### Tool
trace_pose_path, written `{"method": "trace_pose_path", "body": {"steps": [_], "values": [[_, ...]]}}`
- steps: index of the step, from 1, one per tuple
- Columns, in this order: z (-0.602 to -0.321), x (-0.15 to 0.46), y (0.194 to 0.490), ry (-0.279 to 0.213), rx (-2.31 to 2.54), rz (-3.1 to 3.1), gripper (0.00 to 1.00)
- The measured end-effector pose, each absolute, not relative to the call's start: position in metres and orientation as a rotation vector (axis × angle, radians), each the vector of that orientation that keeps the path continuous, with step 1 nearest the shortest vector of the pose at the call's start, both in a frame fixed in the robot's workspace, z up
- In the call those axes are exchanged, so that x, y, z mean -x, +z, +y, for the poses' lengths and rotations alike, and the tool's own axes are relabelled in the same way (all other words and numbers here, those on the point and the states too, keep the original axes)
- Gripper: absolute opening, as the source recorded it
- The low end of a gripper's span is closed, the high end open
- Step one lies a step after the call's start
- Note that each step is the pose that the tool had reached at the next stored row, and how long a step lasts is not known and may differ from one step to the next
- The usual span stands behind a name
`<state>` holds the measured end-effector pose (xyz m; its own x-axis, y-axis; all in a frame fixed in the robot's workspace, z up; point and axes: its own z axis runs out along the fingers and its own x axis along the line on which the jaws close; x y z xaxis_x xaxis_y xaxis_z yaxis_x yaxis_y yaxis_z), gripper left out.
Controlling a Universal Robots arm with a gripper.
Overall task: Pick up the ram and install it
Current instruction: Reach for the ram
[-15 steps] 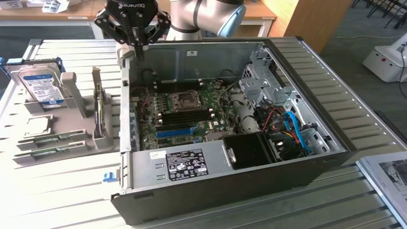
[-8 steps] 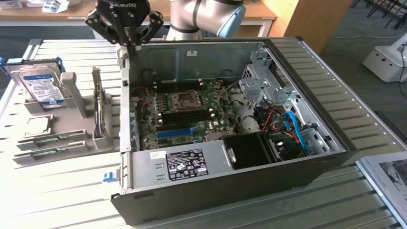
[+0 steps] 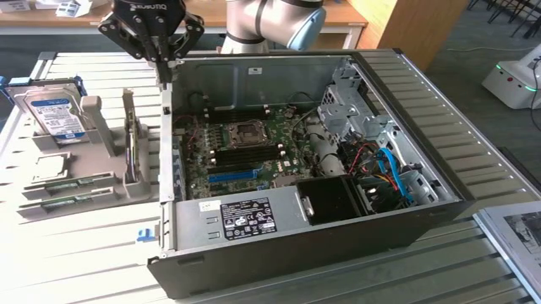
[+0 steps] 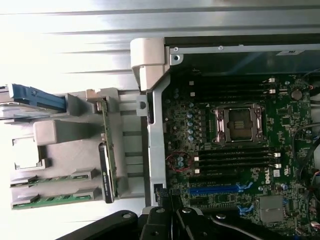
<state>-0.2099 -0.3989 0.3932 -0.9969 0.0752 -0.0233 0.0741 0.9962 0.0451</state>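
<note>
Two ram sticks, thin green boards, lie side by side in the front slots of a grey holder (image 3: 106, 136): one ram stick (image 3: 70, 184) (image 4: 52, 178) and a second (image 3: 68, 202) (image 4: 50, 198) just in front of it. My gripper (image 3: 164, 61) (image 4: 170, 202) hangs above the back corner of the open computer case (image 3: 338, 240) on the exterior view's left, well away from the sticks. Its fingers stand close together with nothing visible between them. Black memory slots (image 3: 247, 154) (image 4: 235, 160) on the motherboard flank the processor socket (image 3: 247, 133) (image 4: 239, 120).
The holder also carries a hard drive (image 3: 55, 114), a square silver chip (image 3: 50, 166) and an upright card (image 3: 129, 149). A blue slot (image 3: 232, 175) sits near the board's front. Cables and drive cages fill the case's right side. A white device (image 3: 515, 79) stands at far right.
</note>
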Motion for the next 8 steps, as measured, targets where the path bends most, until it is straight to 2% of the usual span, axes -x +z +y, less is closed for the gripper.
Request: {"method": "trace_pose_path", "body": {"steps": [8], "values": [[-0.399, 0.227, 0.393, 0.069, -0.116, 3.114, 0.14]]}}
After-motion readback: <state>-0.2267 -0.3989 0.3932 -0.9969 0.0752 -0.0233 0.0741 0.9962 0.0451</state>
